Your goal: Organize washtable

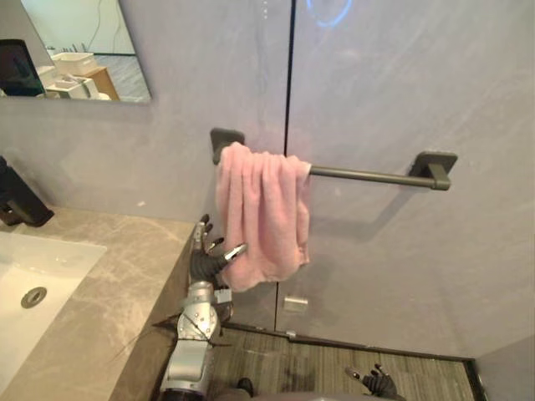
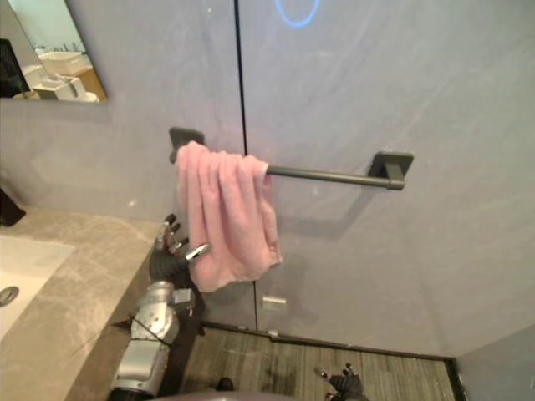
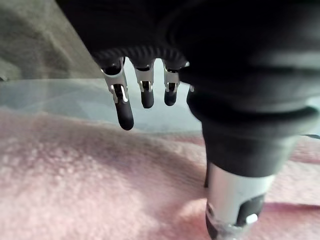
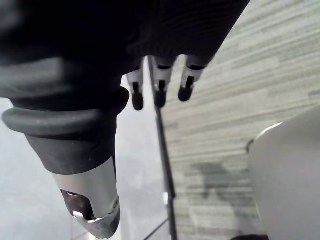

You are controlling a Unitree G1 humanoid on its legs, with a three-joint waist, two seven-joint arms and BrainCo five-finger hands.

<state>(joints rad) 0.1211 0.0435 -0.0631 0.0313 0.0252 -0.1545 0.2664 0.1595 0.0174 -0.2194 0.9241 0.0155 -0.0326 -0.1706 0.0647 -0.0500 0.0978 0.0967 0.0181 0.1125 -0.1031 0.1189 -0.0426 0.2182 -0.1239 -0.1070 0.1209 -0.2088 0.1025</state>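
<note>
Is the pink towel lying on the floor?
No, the pink towel hangs bunched over one end of the dark bar, which is mounted up high.

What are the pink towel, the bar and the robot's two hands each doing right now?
Pink towel: hanging over the bar, bunched up at its left end.
Towel bar: fixed to the wall, right part bare.
Left hand: open, fingers straight, thumb at the towel's lower edge.
Right hand: open, low near the floor, holding nothing.
</note>
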